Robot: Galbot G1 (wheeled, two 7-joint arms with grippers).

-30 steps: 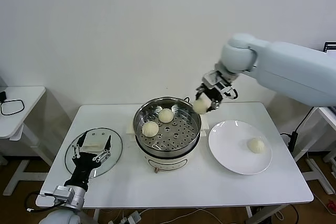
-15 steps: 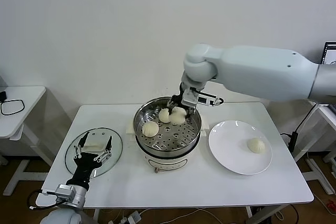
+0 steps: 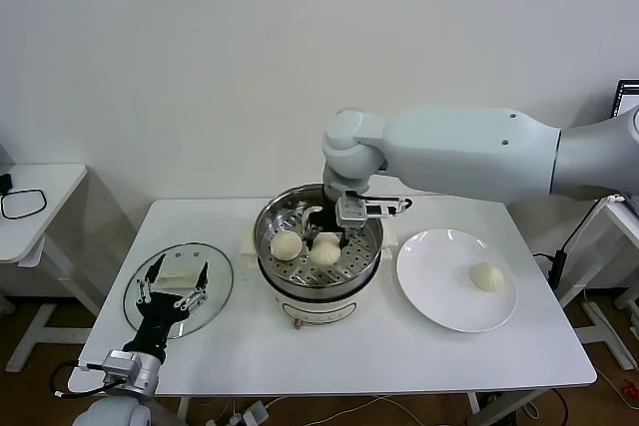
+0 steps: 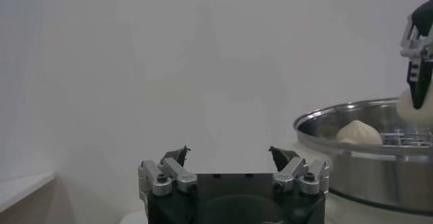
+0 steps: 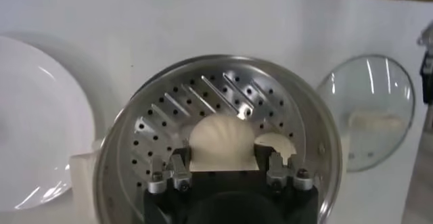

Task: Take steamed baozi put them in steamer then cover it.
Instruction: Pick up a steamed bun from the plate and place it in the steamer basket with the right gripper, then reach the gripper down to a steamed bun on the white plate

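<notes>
The steel steamer (image 3: 300,281) stands mid-table on its white base. My right gripper (image 3: 327,236) is down inside it, shut on a cream baozi (image 3: 324,252) that is still above the perforated tray (image 5: 169,120); the wrist view shows that baozi (image 5: 222,141) between the fingers. A second baozi (image 3: 287,244) lies on the tray beside it and also shows in the right wrist view (image 5: 277,144). Another baozi is mostly hidden behind the gripper. One baozi (image 3: 487,276) lies on the white plate (image 3: 439,296). My left gripper (image 3: 175,283) is open above the glass cover (image 3: 140,301).
The plate is on the table to the right of the steamer, the cover flat on the table to its left. A small white side table (image 3: 35,182) stands off to the far left. The left wrist view shows the steamer (image 4: 352,171), one baozi (image 4: 358,132) in it and part of the held one.
My right gripper has carried the baozi from above the steamer's right rim in over the steamer and down towards the tray. The left arm has stayed over the cover.
</notes>
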